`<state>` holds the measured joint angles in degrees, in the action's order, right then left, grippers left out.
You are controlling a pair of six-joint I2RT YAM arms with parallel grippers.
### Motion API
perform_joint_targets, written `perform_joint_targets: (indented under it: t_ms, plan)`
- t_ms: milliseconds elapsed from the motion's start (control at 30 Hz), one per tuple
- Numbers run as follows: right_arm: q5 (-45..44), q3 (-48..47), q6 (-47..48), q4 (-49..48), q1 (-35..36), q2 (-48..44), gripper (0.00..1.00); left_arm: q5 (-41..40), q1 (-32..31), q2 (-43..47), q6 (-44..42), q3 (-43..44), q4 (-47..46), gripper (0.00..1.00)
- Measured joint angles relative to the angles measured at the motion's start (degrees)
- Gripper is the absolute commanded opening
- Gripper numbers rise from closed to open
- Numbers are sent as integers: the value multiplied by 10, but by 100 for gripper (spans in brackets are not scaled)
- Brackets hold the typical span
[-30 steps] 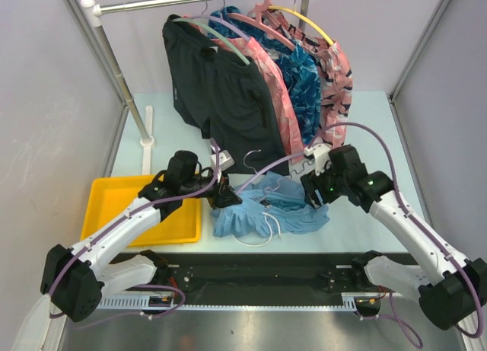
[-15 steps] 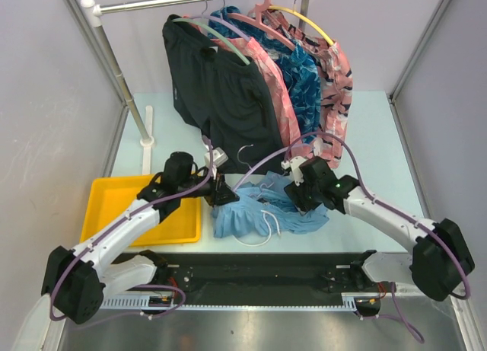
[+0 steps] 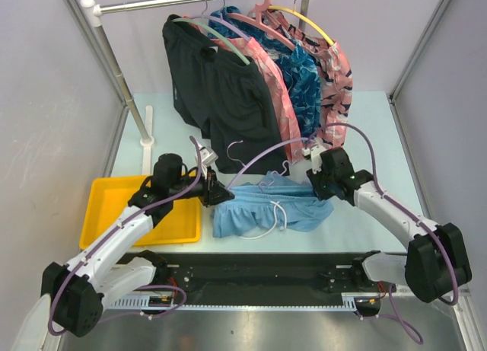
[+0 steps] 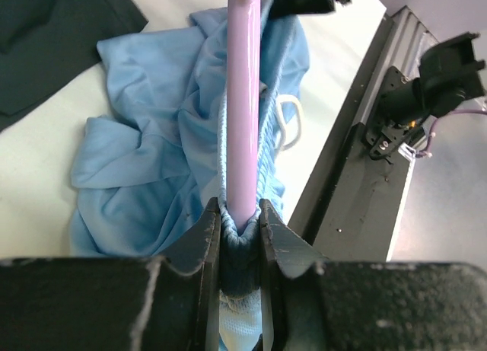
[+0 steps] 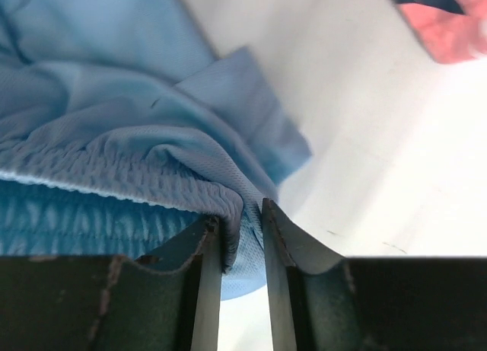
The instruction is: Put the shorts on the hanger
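Left claw (image 4: 240, 212) pinches the hanger (image 4: 243, 100) end w/ the shorts (image 3: 262, 212) waistband bunched round it; right claw (image 5: 242, 214) nips the waistband's 3 o'clock end, prob. to stretch it over. Shorts lie on desk (image 3: 373, 130), 6 o'clock of the rack (image 3: 190, 2)

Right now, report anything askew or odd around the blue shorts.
The shorts lie rumpled on the table, waistband held between left fingers and right fingers. The left fingers pinch hanger and waistband together; the white drawstring trails loose.
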<state>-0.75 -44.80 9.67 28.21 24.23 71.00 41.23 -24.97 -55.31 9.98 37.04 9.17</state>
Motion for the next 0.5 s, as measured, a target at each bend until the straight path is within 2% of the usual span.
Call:
perform_joint_targets:
  t_ms: [100, 233, 400, 500]
  plan:
    - [18, -3, 0, -2, -40, -4, 33, 14, 5, 15, -13, -2, 2, 0]
    - [66, -16, -2, 6, -107, -1, 32, 40, 12, 37, -52, -5, 9, 0]
    - [139, -24, -7, 21, -181, 16, 33, 68, 14, 55, -138, -5, 43, 0]
    - [177, -26, -8, 37, -205, 27, 27, 76, 14, 57, -203, -3, 81, 0]
